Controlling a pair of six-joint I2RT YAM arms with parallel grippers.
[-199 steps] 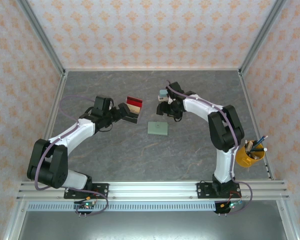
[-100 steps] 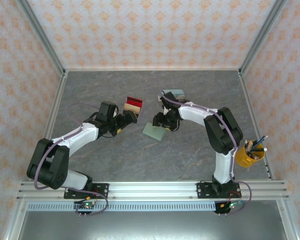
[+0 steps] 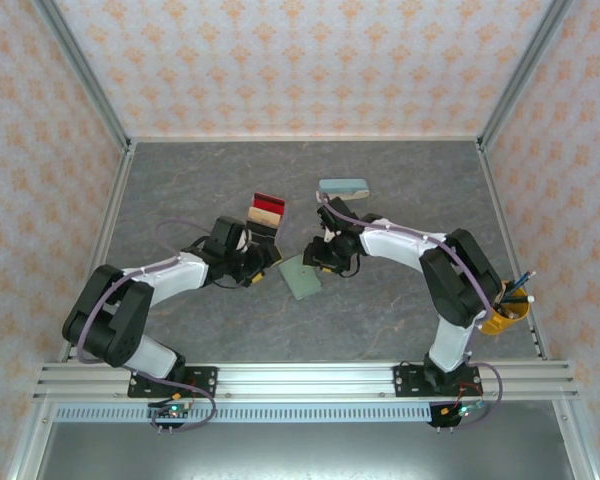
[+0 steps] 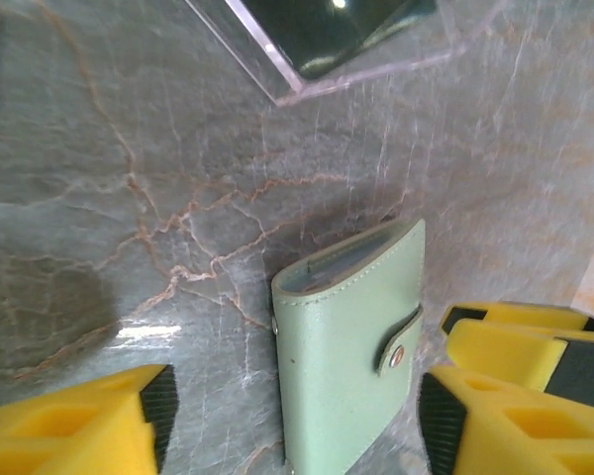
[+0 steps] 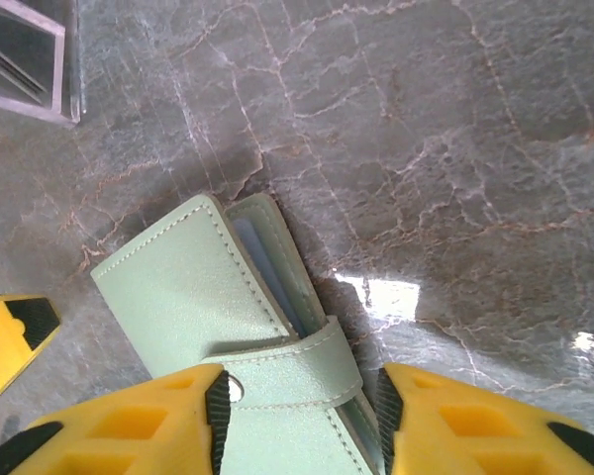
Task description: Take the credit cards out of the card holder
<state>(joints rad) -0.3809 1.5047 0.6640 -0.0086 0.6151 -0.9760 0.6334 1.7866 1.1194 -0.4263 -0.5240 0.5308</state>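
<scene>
Card holder (image 4: 342, 336): sage-green, stitched, soft-looking, snap strap closed, flat on veined grey table (image 4: 129, 148). Left hand (image 4: 295, 411) spread just left of it. Right hand (image 5: 299, 396) flanks strap; cannot tell whether gripping.

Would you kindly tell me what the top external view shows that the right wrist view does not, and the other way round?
Top external adds the teal case, the yellow pen cup and the red and tan credit cards. Right wrist adds the snap strap and its stud. Both share the closed card holder, the right gripper flanking it, and the marbled table.
</scene>
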